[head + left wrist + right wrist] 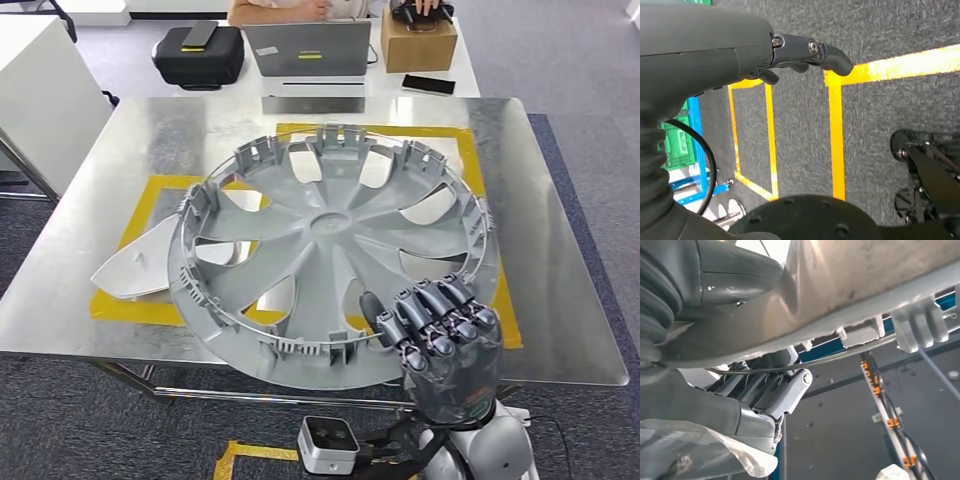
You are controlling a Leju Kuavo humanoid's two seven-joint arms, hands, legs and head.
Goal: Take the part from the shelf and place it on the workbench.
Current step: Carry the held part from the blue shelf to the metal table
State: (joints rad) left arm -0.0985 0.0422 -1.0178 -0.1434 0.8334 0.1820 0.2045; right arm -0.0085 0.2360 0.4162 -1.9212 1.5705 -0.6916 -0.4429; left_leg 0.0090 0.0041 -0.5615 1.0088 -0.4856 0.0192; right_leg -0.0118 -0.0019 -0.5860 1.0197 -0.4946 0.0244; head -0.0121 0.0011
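The part is a large grey wheel cover (324,240), inner side up, spread over the metal workbench (558,290) across the yellow-taped rectangle (162,185). Its near rim juts past the bench's front edge. My right hand (438,335) grips that near rim at the lower right, with the thumb on the inner face and the fingers curled round the edge. In the right wrist view the cover's face (866,280) is pressed close against the hand (764,395). My left hand (806,55) hangs over the floor and holds nothing, its fingers apart.
A flat white part (132,270) lies on the bench's left side, beside the cover. Behind the bench a second table carries a laptop (309,48), a black case (198,55), a cardboard box (419,42) and a phone (428,85); a person (272,10) sits there. A white table (38,100) stands at the left.
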